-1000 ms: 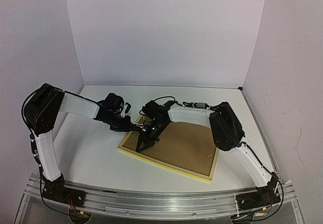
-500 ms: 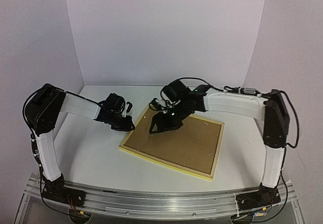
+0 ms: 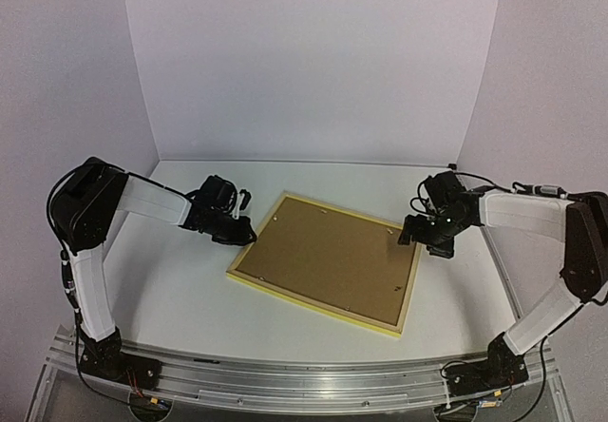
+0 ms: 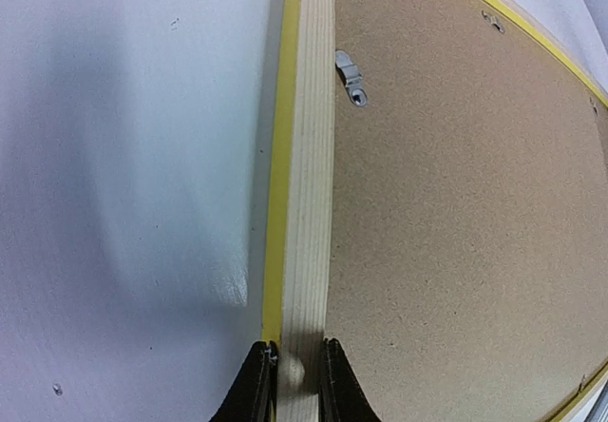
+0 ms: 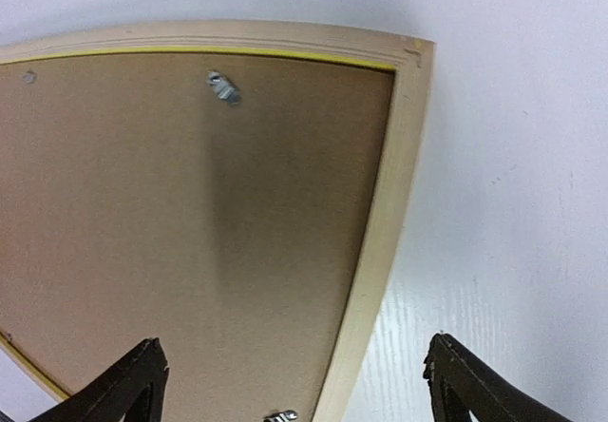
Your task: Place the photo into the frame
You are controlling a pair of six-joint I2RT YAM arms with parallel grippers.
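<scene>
Right gripper [image 3: 423, 235] has left the near-left part of the backing board [image 3: 328, 260], where it sat closed a second ago. It swung across to the frame's [image 3: 410, 284] far-right corner, and its fingers now stand wide, straddling the right rail with nothing between them. Left gripper [image 4: 290, 370] hasn't moved: fingers narrow, pinching the left rail of the frame about midway along. The frame lies face down, flat on the table [image 3: 171, 289], pale wood up, with the board seated inside it. Retaining tabs [image 5: 223, 86] are visible along the rails; can't tell if they're all turned in. The photo isn't visible in any view. It's presumably under the board, unconfirmed. Read: pressing on the left side looks done, and the right arm is likely lining up to grip or work the right edge while the left one anchors.
</scene>
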